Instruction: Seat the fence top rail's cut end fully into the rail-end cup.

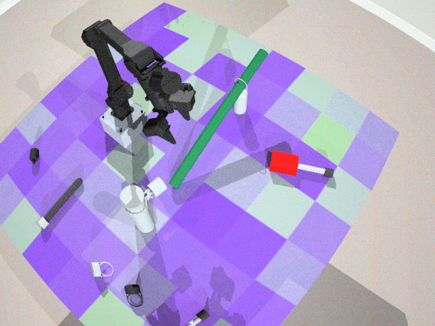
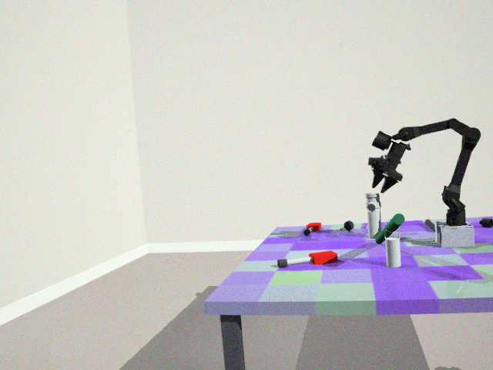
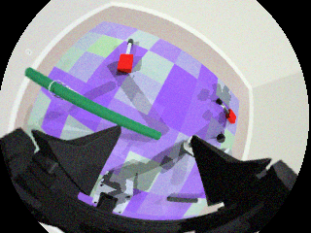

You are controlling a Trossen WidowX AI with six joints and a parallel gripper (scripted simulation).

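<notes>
The green rail (image 1: 211,130) (image 2: 390,228) (image 3: 97,111) passes through the wire loop over the small white post (image 1: 240,103) (image 2: 393,253). It slopes down toward the big white post (image 1: 145,221) (image 2: 373,223); its near end is low, and I cannot tell if it touches the table. The white rail-end cup (image 1: 157,186) hangs from the band near the post's cap, on the rail's side. A gap shows between rail end and cup. My gripper (image 1: 181,130) (image 2: 377,190) (image 3: 157,134) is open and empty, above the rail and apart from it.
A red tool-like object (image 1: 284,163) (image 2: 323,257) (image 3: 125,63) lies beyond the rail. Another red one (image 2: 314,226) (image 3: 231,116) lies farther off. A dark bar (image 1: 63,200) lies behind the big post. White (image 1: 96,269) and black (image 1: 132,289) ringed fittings lie past the post.
</notes>
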